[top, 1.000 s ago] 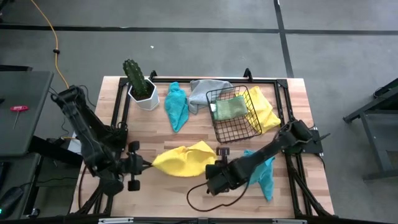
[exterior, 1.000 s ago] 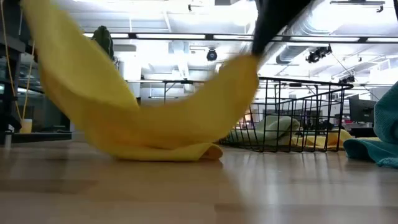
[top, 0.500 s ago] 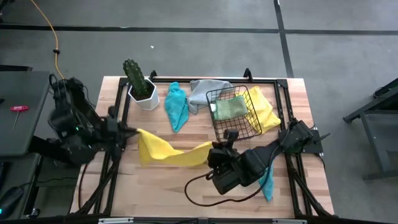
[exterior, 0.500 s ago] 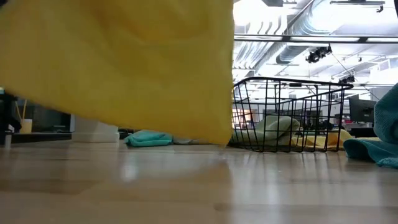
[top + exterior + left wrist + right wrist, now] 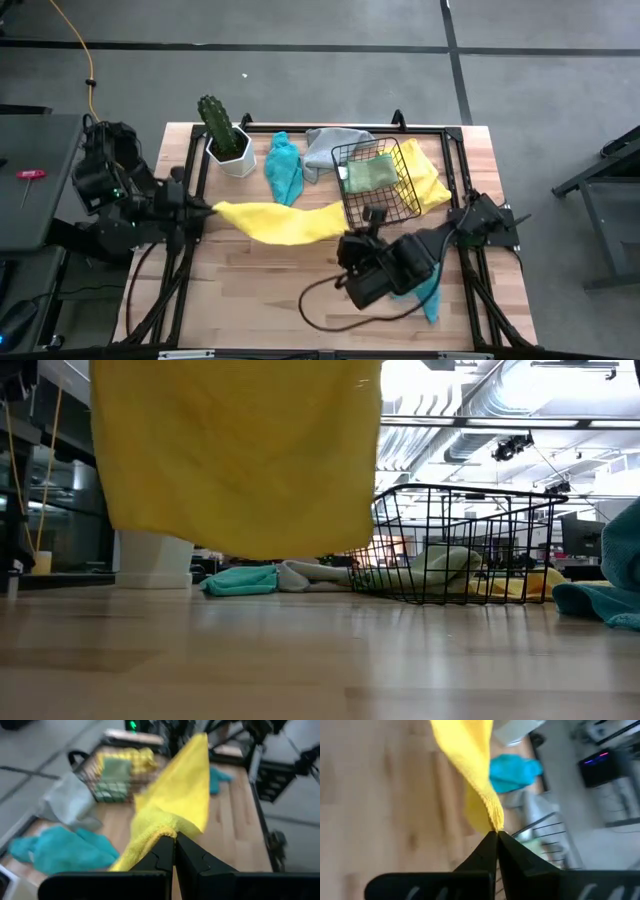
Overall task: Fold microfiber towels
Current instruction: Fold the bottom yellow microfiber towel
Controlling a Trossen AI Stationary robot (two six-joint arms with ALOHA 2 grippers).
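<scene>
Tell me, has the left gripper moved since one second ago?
Yes. The left gripper, shut on the yellow towel, went from over the table's left-middle part up toward the cactus pot.

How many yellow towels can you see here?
2: one yellow towel hangs stretched between both arms above the table; the other yellow towel lies beside the black wire basket. More could be hidden underneath.
</scene>
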